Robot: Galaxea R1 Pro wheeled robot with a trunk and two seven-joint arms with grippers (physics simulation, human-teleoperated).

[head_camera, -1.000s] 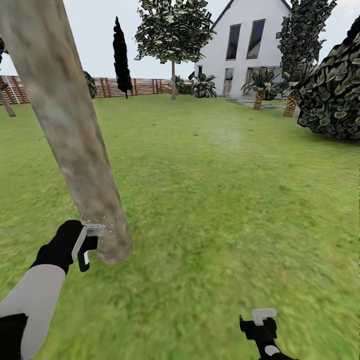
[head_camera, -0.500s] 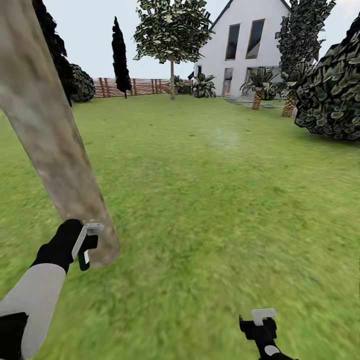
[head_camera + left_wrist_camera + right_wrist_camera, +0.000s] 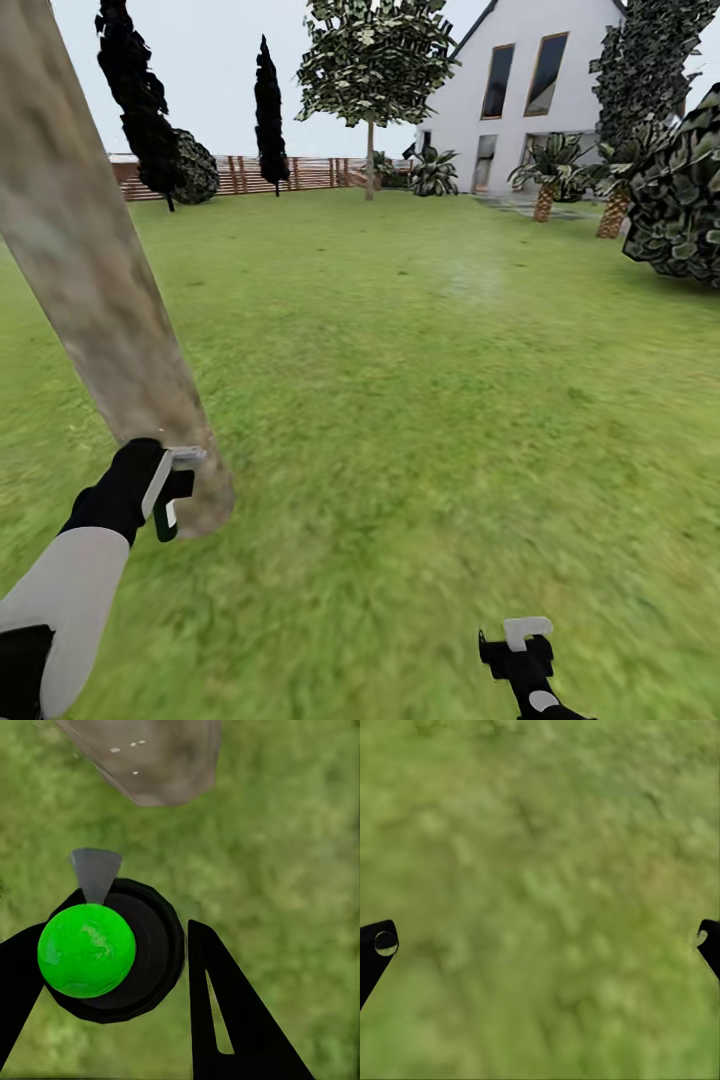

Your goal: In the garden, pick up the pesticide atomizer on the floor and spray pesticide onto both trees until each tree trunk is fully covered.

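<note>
The left gripper (image 3: 168,487) is still clamped on the pesticide atomizer (image 3: 101,952), nozzle right up against the foot of the near tree trunk (image 3: 95,260). The white spray specks that showed around the nozzle a second ago are down to a few, and the whole view has swung, so that's the camera turning. The left wrist view shows the atomizer's bright green cap between the black fingers (image 3: 225,1012). The right gripper (image 3: 540,937) hangs spread wide over the lawn (image 3: 450,400). The second tree (image 3: 372,70) stands well beyond the trunk, by the fence (image 3: 300,172) and the white house (image 3: 540,90).
</note>
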